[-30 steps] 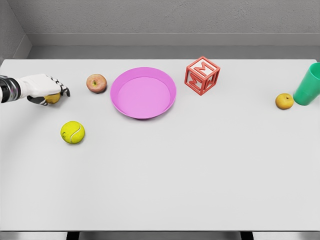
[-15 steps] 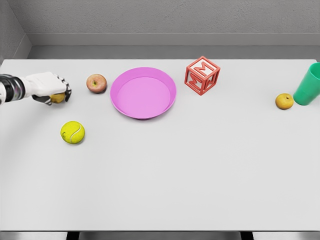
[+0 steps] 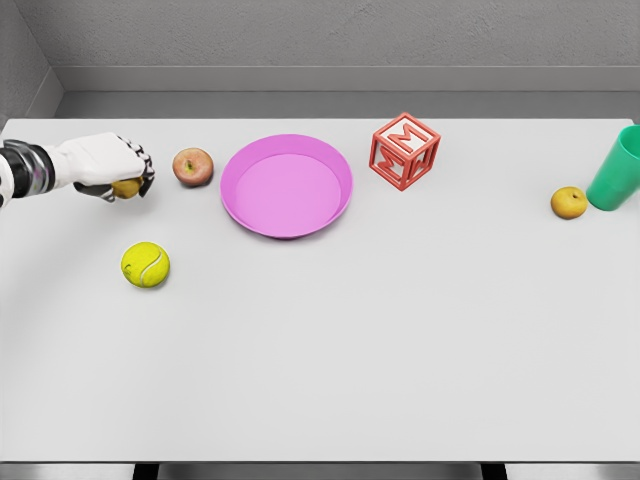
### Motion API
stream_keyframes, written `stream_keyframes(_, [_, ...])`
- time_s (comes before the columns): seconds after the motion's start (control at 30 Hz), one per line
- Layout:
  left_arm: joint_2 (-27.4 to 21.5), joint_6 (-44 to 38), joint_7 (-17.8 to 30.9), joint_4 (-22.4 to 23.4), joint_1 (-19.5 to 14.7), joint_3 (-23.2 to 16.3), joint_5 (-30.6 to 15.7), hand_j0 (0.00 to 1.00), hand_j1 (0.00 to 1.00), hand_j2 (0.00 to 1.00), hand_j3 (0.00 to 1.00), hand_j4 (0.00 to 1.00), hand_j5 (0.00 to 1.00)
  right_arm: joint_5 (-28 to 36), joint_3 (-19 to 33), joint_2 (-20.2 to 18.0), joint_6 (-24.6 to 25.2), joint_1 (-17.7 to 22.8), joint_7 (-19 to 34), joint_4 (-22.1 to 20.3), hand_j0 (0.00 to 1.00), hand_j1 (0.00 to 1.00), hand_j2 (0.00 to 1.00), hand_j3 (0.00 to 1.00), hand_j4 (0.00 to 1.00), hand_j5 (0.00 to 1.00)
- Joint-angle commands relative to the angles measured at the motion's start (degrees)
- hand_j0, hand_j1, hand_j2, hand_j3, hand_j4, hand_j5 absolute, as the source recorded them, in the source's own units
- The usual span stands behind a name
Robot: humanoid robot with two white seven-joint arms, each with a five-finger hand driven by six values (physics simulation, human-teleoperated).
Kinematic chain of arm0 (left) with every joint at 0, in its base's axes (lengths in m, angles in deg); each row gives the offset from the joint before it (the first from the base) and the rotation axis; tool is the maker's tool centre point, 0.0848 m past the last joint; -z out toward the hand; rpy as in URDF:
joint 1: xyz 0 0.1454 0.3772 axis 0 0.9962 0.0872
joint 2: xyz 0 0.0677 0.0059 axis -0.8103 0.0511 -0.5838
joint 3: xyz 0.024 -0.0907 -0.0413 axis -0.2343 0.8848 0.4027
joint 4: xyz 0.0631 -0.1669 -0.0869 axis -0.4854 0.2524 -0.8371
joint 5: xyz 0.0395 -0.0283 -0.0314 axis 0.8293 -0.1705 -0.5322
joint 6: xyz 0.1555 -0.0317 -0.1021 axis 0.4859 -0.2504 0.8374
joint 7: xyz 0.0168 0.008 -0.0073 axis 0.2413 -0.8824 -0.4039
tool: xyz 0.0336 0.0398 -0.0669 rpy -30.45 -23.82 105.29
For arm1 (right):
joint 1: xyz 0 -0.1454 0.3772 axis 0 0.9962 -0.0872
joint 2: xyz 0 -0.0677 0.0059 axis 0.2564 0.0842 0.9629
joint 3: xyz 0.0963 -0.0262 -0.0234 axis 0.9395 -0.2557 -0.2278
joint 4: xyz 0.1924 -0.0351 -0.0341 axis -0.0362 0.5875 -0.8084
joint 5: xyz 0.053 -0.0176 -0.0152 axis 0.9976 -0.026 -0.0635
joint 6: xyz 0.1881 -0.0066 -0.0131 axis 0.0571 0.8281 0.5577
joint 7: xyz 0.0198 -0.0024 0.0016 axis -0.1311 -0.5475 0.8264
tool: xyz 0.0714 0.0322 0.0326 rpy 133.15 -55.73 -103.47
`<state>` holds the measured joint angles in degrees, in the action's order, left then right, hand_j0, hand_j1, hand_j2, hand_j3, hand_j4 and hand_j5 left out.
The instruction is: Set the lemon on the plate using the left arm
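Lemon [image 3: 126, 187], yellow and mostly hidden, sits inside the left hand [image 3: 112, 167], whose white fingers [image 3: 140, 168] are curled down around it in a grasp; only its lower edge shows beneath the palm. Nearest the viewer on the white table [image 3: 330, 350] lies a yellow-green tennis ball [image 3: 146, 265], below and slightly right of the hand and apart from it. Farther back, the hand reaches in from the left edge, with a red apple [image 3: 193, 167] just to its right, not touching. Right of the apple is a pink plate [image 3: 287, 186], with nothing on it. Beyond that stands a red letter block [image 3: 405, 151]. At the far right, an orange [image 3: 569, 203] sits beside a green cup [image 3: 619, 170].
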<state>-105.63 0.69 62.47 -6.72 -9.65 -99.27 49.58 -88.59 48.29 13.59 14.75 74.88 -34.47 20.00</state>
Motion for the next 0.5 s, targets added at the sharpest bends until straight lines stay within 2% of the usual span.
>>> stream_keyframes(0.0, [-0.1,-0.1,0.0,-0.2,0.0,0.1,-0.2,0.39,0.39,0.39,0.39,0.39,0.39,0.0,0.0,0.0,0.0,0.0,0.0,0.0,1.00,1.00,1.00,1.00,1.00,1.00])
stream_keyframes(0.47, [0.0,-0.1,0.0,-4.0,0.0,0.3,-0.7,0.39,0.39,0.39,0.39,0.39,0.39,0.0,0.0,0.0,0.0,0.0,0.0,0.0,1.00,1.00,1.00,1.00,1.00,1.00])
